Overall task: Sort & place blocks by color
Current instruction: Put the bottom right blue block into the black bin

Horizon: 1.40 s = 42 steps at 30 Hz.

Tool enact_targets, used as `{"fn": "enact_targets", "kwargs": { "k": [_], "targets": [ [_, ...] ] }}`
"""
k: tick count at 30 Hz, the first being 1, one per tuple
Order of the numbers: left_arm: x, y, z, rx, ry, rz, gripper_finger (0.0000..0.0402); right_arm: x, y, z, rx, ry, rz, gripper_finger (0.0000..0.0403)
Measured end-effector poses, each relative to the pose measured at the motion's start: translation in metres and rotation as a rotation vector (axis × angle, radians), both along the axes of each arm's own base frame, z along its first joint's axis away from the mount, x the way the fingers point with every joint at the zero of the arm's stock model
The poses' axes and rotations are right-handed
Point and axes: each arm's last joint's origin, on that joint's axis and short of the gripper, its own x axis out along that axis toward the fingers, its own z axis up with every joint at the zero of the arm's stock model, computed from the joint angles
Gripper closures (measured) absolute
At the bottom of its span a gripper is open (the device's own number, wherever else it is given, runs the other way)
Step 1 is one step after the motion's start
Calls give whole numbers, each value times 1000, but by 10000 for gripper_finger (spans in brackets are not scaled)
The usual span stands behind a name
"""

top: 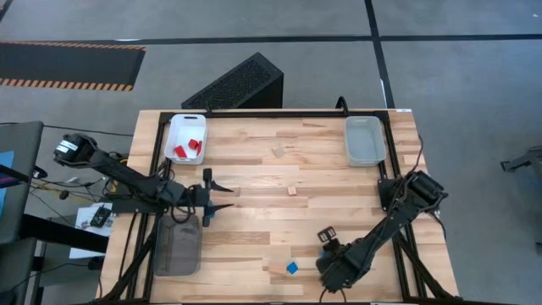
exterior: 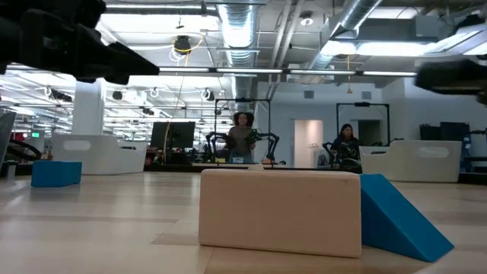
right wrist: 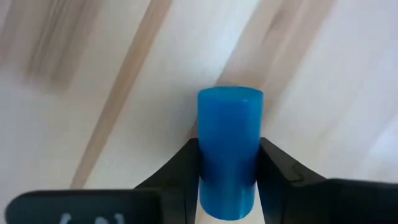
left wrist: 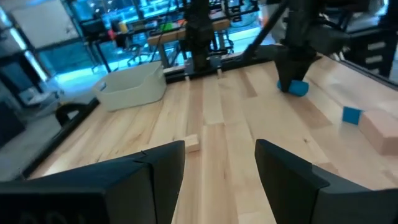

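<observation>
My right gripper (right wrist: 227, 180) is low over the table's near edge (top: 326, 267) and is shut on a blue cylinder (right wrist: 229, 146); the left wrist view shows that cylinder (left wrist: 299, 88) under the gripper. A blue block (top: 292, 268) lies left of it, beside a light wooden block (left wrist: 380, 129). Two small wooden blocks (top: 277, 152) (top: 292, 191) rest flat mid-table. Red blocks (top: 188, 148) lie in the white tray (top: 174, 129). My left gripper (top: 227, 196) is open above the table's left half and holds nothing. My right gripper pinches the blue cylinder by its round wall (right wrist: 208, 162), one finger (right wrist: 180, 168) on each side. The fingers point nearly straight down and close across the cylinder's side. Its free end (right wrist: 230, 96) sticks out past them. Whether it is on the table, I cannot tell.
A clear tray (top: 365, 141) stands at the far right and a grey tray (top: 178, 247) at the near left, under the left arm. In the low view a wooden block (exterior: 280, 213) and a blue wedge (exterior: 403, 221) stand close, and a blue block (exterior: 57, 173) farther off. People are beyond the table.
</observation>
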Motion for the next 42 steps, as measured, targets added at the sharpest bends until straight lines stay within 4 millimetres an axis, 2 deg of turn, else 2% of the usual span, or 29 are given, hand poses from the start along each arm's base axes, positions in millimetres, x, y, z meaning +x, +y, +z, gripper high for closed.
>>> {"fn": "enact_targets", "kwargs": {
  "k": [5, 10, 16, 20, 26, 30, 33, 37, 42],
  "targets": [
    [1, -8, 8, 76, -21, 30, 214, 14, 3, 0, -60, -238, -31, 280],
    [4, -16, 18, 104, -52, -8, 214, 32, -5, -4, -62, -436, -108, 277],
    [7, -25, 32, 99, -95, -68, 214, 58, -19, -12, 73, -667, -152, 277],
    [7, -29, 36, 96, -107, -82, 214, 73, -31, -10, 147, -818, -170, 277],
    [10, -31, 44, 47, -132, -81, 214, 98, -54, 6, 339, -1078, -234, 277],
    [9, -35, 44, 81, -113, -102, 214, 116, -71, 6, 494, -1166, -299, 277],
    [7, -39, 43, 134, -99, -109, 214, 132, -79, -2, 560, -1199, -306, 277],
    [4, -44, 45, 129, -114, -87, 214, 157, -77, -14, 634, -1192, -278, 275],
    [1, -55, 51, 103, -110, -128, 214, 186, -72, -17, 653, -1208, -252, 274]
  ]
}}
